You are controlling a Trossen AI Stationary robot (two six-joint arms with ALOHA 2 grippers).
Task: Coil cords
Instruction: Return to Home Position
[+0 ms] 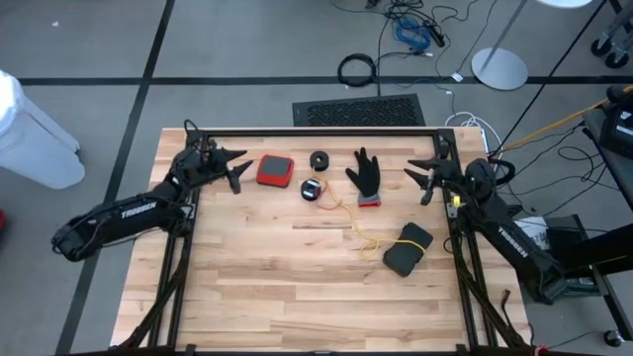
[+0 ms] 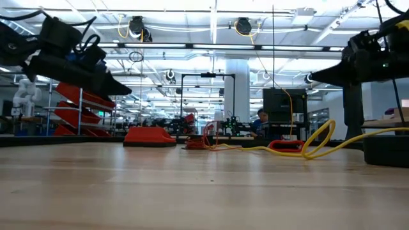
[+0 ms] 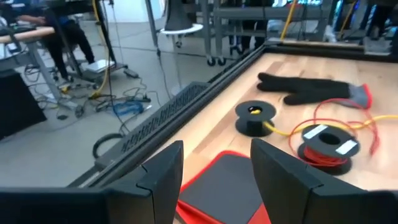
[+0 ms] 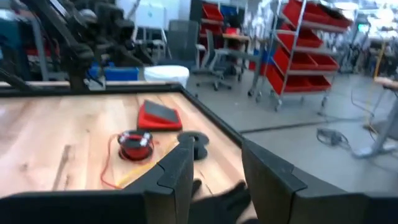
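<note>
Two reels sit flat on the table near its far middle. The black reel (image 1: 319,159) (image 3: 254,116) trails a thin yellow cord (image 1: 362,235) loosely toward the table's middle. The red-wound reel (image 1: 312,189) (image 3: 328,146) (image 4: 135,144) has a red-orange cord (image 1: 332,203) lying in slack loops beside it. My left gripper (image 1: 237,170) (image 3: 214,174) hovers open at the far left, just left of a red pad and pointing toward the reels. My right gripper (image 1: 420,178) (image 4: 214,168) hovers open at the far right, just right of a black glove. Neither touches anything.
A red pad with a black top (image 1: 275,170) lies left of the reels. The black glove (image 1: 366,176) with its red cuff lies to their right. A black pad (image 1: 407,247) lies right of centre. A black rail (image 1: 316,131) frames the table. Bare wood fills the near half.
</note>
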